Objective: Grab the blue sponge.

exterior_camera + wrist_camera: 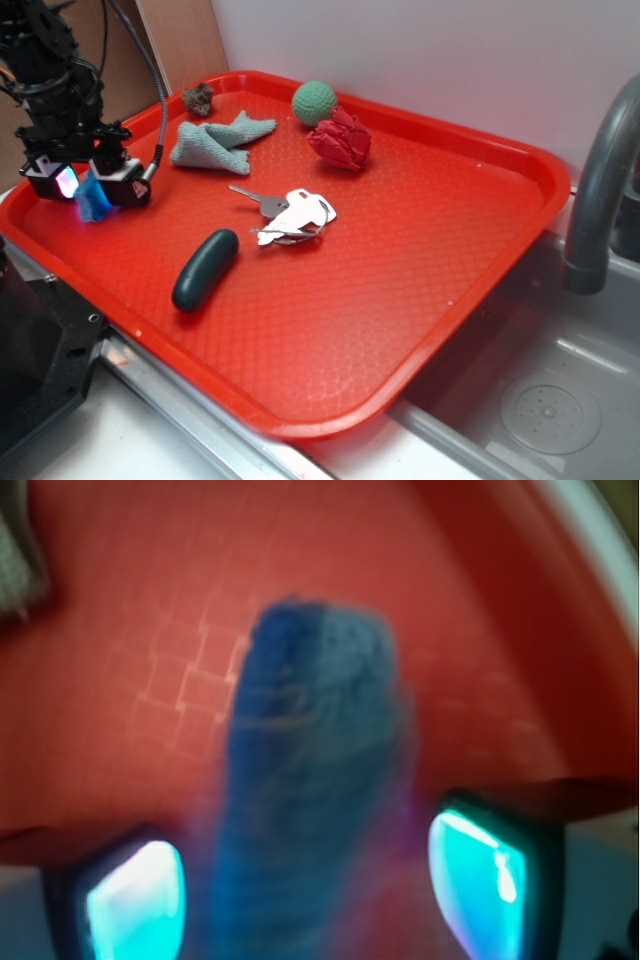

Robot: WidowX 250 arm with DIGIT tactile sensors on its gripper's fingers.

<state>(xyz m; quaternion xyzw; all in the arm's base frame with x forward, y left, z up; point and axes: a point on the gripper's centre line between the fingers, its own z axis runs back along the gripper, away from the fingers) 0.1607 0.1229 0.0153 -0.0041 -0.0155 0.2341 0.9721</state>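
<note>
blue sponge | red grid-textured tray | dark green oval | grey-green cloth

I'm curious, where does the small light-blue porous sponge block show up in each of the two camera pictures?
Exterior view: the small light-blue porous sponge block is at far left, between the fingers of the black gripper.
Wrist view: the sponge fills the centre, blurred, standing between the two glowing pads.
Shared landmark: the red plastic tray beneath it.

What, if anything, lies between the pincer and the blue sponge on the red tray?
Nothing visible does. The blue sponge already sits between the two fingers of the pincer, with a gap showing on each side in the wrist view. The other tray items lie farther off.
</note>
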